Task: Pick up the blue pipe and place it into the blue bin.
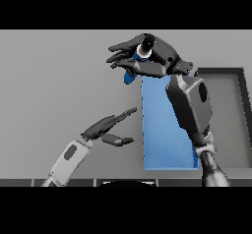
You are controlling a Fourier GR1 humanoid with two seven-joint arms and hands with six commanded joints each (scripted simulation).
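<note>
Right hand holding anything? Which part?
Right hand is curled round the blue pipe; its grip hides most of it, one end pokes out below.

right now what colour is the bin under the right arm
Blue, seen in the head view: the bin lies under the right arm, beside a dark grey tray.

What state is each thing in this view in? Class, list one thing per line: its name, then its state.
Blue pipe: held off the table, mostly hidden by the right hand, at the blue bin's far left corner.
Right hand: fingers curled round the blue pipe.
Left hand: fingers straight, holding nothing, left of the bin.
Blue bin: upright on the table; nothing seen inside.
Dark tray: flat on the table, right of the bin.
</note>
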